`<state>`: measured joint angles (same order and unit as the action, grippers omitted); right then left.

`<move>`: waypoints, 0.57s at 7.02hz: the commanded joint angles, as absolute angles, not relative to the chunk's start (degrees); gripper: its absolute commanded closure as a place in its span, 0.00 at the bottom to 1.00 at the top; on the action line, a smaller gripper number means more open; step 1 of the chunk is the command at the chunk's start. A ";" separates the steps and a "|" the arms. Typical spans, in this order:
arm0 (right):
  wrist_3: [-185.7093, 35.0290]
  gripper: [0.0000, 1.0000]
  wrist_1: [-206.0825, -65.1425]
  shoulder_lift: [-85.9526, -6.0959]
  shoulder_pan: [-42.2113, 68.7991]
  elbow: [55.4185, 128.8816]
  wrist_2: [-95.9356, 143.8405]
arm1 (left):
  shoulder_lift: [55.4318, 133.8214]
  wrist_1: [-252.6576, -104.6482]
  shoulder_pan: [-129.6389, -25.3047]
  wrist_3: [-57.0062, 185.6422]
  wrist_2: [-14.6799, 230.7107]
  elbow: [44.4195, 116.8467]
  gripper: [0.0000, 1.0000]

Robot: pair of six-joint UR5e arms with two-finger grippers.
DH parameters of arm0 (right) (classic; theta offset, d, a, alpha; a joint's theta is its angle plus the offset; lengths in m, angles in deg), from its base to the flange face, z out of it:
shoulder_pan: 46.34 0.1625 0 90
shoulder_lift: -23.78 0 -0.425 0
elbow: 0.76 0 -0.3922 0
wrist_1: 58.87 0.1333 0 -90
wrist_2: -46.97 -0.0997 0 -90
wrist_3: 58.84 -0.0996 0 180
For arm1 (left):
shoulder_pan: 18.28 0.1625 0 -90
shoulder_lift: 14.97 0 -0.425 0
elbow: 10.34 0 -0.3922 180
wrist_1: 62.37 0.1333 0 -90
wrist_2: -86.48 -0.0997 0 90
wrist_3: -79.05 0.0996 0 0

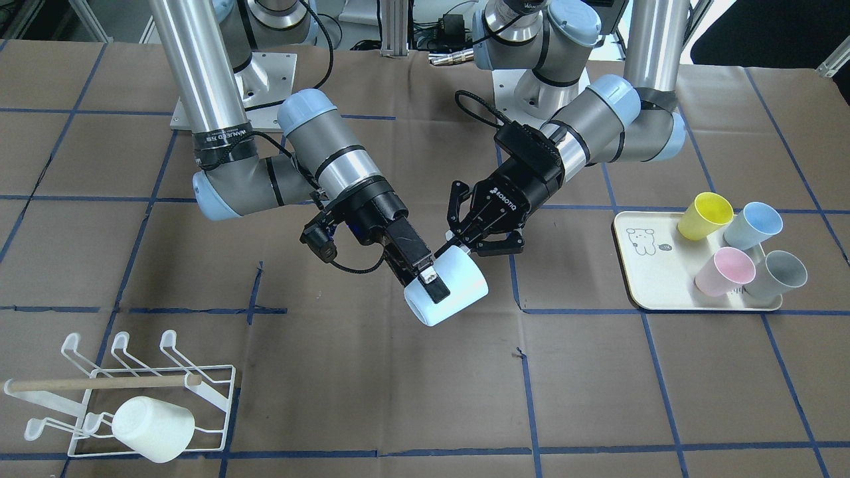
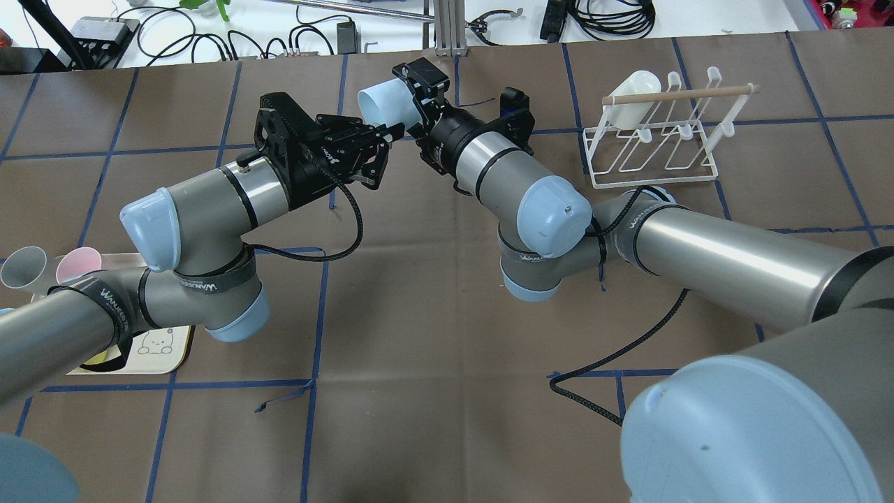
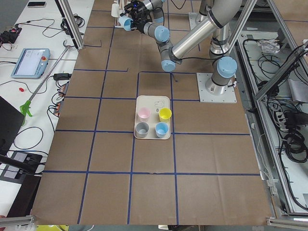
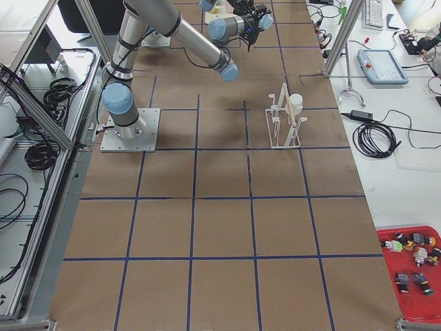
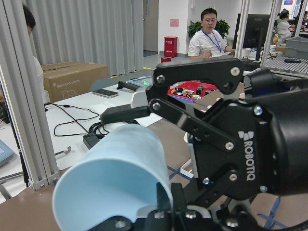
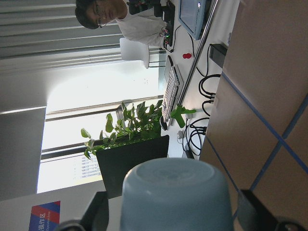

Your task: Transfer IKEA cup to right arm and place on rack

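Observation:
The light blue IKEA cup (image 1: pixel 465 287) hangs on its side above the table's middle; it also shows in the overhead view (image 2: pixel 380 105). My left gripper, with short chunky fingers, is shut on the cup's rim, one finger inside and one outside. My right gripper, with long fingers, is open at the cup's base. In the right wrist view the cup's base (image 6: pixel 175 197) sits between two spread fingers with a gap on each side. The white wire rack (image 2: pixel 656 180) stands on the table on my right.
A white cup (image 1: pixel 153 428) hangs on the rack under its wooden dowel (image 1: pixel 99 383). A cream tray (image 1: pixel 647 265) on my left holds yellow (image 1: pixel 705 216), blue (image 1: pixel 752 226), pink (image 1: pixel 724 272) and grey (image 1: pixel 775 275) cups. People sit beyond the table.

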<state>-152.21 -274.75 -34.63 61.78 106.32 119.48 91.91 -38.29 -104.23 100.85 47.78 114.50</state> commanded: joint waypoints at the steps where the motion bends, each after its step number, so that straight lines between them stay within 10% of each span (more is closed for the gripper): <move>1: -152.18 0.11 -274.64 -34.58 61.77 106.21 119.48 | 91.91 -38.29 -104.23 100.85 47.72 114.56 1.00; 4: -152.18 0.37 -274.73 -34.58 61.77 106.38 118.78 | 91.82 -38.29 -104.32 100.85 47.72 114.47 0.96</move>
